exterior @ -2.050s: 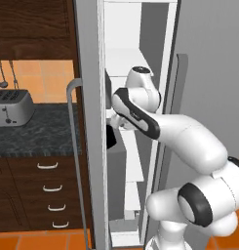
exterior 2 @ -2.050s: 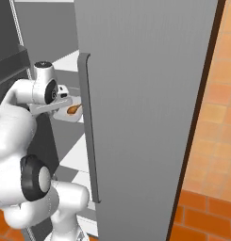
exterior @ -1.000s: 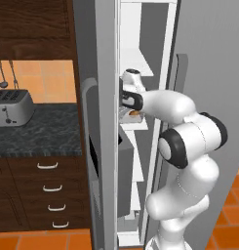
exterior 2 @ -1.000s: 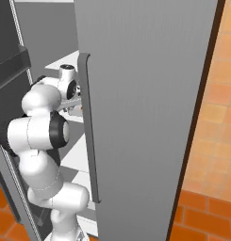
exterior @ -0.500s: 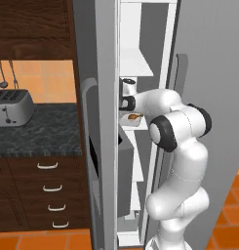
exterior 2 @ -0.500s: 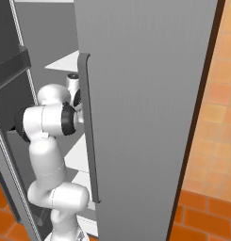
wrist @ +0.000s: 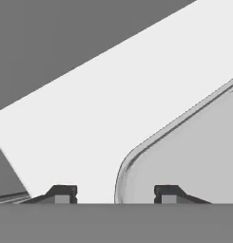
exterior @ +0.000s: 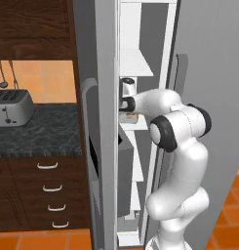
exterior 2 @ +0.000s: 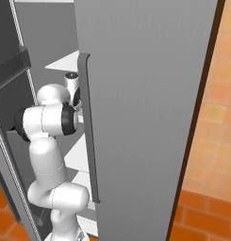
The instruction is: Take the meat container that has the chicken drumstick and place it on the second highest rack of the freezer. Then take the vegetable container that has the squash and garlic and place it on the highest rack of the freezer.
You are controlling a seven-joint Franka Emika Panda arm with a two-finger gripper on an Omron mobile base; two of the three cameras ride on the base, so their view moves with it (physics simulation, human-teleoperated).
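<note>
The freezer point(exterior: 99, 73) stands with its left door open and its right door shut, and my arm reaches in through the left opening. In the hand view my gripper point(wrist: 115, 193) is open, one fingertip on each side of the rounded corner rim of the grey meat container point(wrist: 194, 156). That tray lies flat on a white rack point(wrist: 113, 104). From the left base view, the meat container point(exterior: 132, 117) shows as a sliver on the second rack from the top, just below my hand, with a bit of orange-brown chicken drumstick point(exterior: 133, 115) in it. The vegetable container is out of view.
The top rack point(exterior: 135, 66) sits above my hand. The left door's inner bin point(exterior: 123, 171) and the wide right door point(exterior 2: 145, 94) with its bar handle point(exterior 2: 88, 127) flank the arm closely. A dark counter with a toaster point(exterior: 11, 107) lies to the left.
The arm has folded deeper into the freezer, carrying the tray in to the second rack. The elbow has swung up close to the shelves.
</note>
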